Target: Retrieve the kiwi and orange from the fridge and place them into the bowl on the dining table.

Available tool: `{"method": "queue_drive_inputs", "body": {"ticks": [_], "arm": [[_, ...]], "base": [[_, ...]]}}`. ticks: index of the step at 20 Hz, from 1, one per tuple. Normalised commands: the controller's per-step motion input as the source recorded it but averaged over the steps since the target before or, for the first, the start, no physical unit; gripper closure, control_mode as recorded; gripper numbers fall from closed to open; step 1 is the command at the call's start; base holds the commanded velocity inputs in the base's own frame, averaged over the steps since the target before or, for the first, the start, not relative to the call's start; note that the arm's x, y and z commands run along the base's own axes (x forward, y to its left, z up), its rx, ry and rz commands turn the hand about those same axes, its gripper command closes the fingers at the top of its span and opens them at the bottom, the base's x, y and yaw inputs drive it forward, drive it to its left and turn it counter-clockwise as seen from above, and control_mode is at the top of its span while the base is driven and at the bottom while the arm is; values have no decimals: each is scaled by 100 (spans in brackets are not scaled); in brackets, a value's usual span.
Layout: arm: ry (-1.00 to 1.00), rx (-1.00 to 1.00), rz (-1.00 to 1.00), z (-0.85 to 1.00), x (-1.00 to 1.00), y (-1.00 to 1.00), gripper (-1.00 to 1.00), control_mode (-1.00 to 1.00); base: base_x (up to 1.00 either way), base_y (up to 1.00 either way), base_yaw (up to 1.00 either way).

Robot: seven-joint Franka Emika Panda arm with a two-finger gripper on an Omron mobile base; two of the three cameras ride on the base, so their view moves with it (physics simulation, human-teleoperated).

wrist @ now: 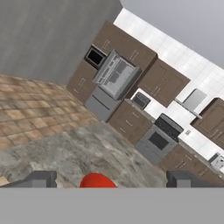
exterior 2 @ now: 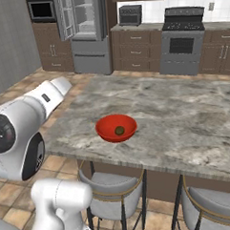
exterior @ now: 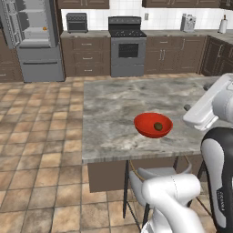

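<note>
Two small dark finger tips of the gripper sit nearest the lens in the hand view, spread wide apart, nothing between them: jaws open and empty. Just past the tips, the shallow round bright-red bowl peeks up at the bottom edge, so the hand hangs near and above it, tilted to look out across the room. The bowl rests on the large grey speckled stone dining table, near its front edge, with a small brownish-green kiwi lying inside it; looks like half the job is done. The small round bright-orange orange sits on a shelf inside the tall grey French-door fridge, doors swung open, far across the tiled floor, well apart from the table. Hand is empty and open presumably because the next fetch is the orange; base will likely have to drive round the table's left end to reach it. Grey-cushioned stools are tucked under the near table edge, close to the base. Black stove and brown cabinets along the back wall stand beside the fridge, not in the path. Open fridge door could crowd the reach.
</note>
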Motion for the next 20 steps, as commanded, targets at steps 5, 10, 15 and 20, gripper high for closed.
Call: {"method": "queue_drive_inputs", "body": {"ticks": [5, 10, 15, 20], "arm": [[0, 0, 2, 9, -5, 0, -100, 100], [0, 0, 0, 0, 0, 0, -100, 100], [0, 0, 0, 0, 0, 0, -100, 100], [0, 0, 0, 0, 0, 0, -100, 100]], "base": [[-7, 5, 0], [-1, 50, 0], [12, 100, -3], [20, 100, -18]]}}
